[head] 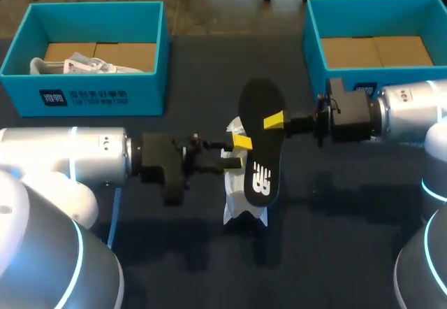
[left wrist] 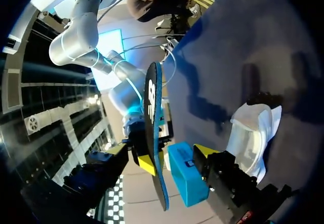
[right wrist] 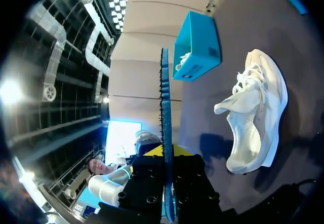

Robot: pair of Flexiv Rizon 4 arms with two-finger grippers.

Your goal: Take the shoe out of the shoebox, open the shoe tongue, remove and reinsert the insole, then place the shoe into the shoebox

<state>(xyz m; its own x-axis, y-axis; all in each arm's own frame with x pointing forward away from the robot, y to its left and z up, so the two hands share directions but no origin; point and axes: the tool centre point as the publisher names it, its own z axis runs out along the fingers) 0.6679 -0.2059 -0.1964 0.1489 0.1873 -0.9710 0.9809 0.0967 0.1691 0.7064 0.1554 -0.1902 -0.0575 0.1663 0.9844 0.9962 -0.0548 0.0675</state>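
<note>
Insole out of the shoe, reinsertion to come

Your right gripper (head: pixel 274 121) was clamped on the black insole (head: pixel 260 148), one finger on each face of it, holding it flat and logo-up above the white shoe (head: pixel 244 214). The right wrist view confirmed the grip: the insole ran edge-on straight between the fingers. The shoe rested on the table (head: pixel 335 239) directly beneath, upright on its sole, well apart from both boxes. The right shoebox (head: pixel 311 40) showed only its cardboard floor, while the left shoebox (head: pixel 84 89) held another white shoe.

Your left gripper (head: pixel 242 142) sat just beside the insole's edge, well above the shoe, with its fingers spread wide. From its own wrist view the insole passed edge-on between the two yellow tips, and neither tip clearly touched it. It gripped nothing.

By my reading, you were between removal and reinsertion. The next move calls for your left gripper to catch the tongue or collar and hold the mouth open. Your right then has to tip the insole's toe end down into that opening and slide it forward. Lining the insole up with the mouth would be the tricky part.
</note>
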